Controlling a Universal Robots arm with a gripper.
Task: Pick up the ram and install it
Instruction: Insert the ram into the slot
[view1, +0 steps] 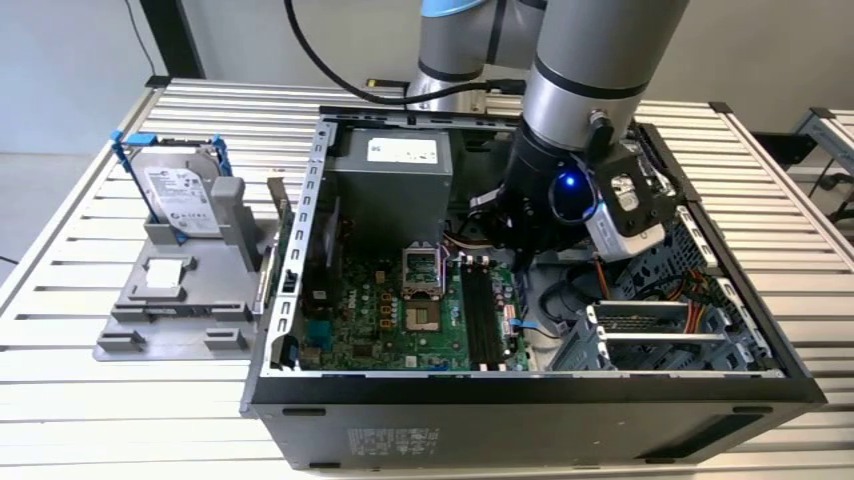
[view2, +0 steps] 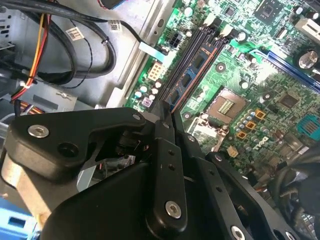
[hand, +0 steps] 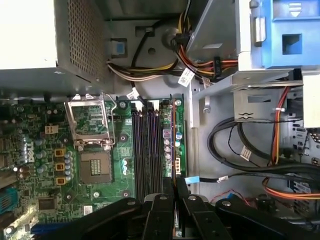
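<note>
The ram (view2: 196, 67), a thin dark stick with a row of black chips, stands on edge along the black memory slots (hand: 147, 150) of the green motherboard (view1: 387, 320). In both wrist views its near end runs into my gripper (view2: 170, 116) (hand: 173, 187), whose black fingers are pressed together on it. I cannot tell whether the stick is seated in a slot. In the exterior view the arm's wrist (view1: 554, 195) reaches down into the open computer case, just beside the slots (view1: 483, 315), and hides the fingers.
The case's metal walls (view1: 310, 230) ring the work area. A power supply (view1: 394, 175) sits at the back, and a CPU socket (hand: 95, 167) lies beside the slots. Cable bundles (hand: 240, 150) and drive bays (view1: 667, 330) crowd the other side. A silver hard drive (view1: 180, 190) stands on a grey holder outside.
</note>
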